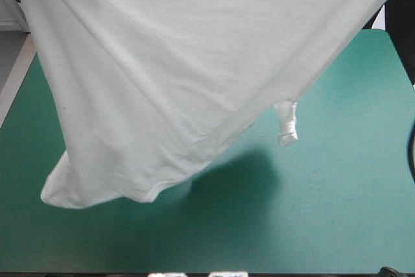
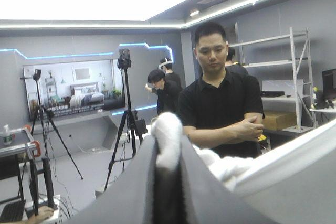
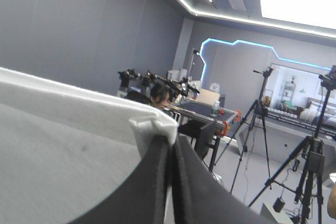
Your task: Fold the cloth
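The white T-shirt (image 1: 168,76) hangs lifted high over the teal-green table (image 1: 337,180), stretched as a wide sheet whose lower hem sags toward the front left; a small rolled tag or sleeve end dangles near the middle. Both grippers are above the high view and hidden by the cloth. In the left wrist view my left gripper (image 2: 169,153) is all but shut, a bunch of T-shirt (image 2: 168,135) pinched at its tip. In the right wrist view my right gripper (image 3: 170,148) is likewise shut on a folded edge of the T-shirt (image 3: 63,140), which spreads away to one side.
The cloth's shadow falls on the teal-green cover beneath it. The table's right edge and far right corner (image 1: 386,37) show past the cloth. Both wrist views look level into the room.
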### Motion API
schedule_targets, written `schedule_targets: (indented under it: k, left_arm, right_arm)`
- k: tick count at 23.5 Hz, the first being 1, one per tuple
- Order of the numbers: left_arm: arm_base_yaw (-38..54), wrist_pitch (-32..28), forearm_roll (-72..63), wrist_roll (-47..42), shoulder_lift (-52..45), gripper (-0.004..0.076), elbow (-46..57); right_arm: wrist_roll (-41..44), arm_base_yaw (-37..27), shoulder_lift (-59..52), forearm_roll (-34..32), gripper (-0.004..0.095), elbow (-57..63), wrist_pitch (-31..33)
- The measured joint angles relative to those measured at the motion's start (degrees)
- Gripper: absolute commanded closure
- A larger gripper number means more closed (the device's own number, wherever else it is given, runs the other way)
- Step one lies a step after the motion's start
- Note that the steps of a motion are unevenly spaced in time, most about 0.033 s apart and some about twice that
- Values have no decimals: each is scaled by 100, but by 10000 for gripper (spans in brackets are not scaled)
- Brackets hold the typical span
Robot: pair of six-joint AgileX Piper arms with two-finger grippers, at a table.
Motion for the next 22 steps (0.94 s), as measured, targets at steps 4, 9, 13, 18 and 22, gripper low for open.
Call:
schedule_targets:
  k: [4, 9, 13, 18, 22]
  left_arm:
    - [0, 12, -75, 90, -302, 741, -11]
    - [0, 22, -274, 95, -433, 741, -55]
    - [0, -157, -226, 117, -227, 741, 144]
    - [0, -1079, 185, 154, 712, 741, 419]
    - [0, -1756, 287, 149, 1516, 741, 479]
  right_arm:
    - [4, 0, -260, 338, 926, -30, -36]
    - [4, 0, -467, 522, 925, -26, -57]
    - [281, 0, -269, -166, 926, 242, -421]
    - [1124, 0, 748, -1628, 925, 335, -913]
    - [1831, -234, 1374, -2504, 926, 385, -1381]
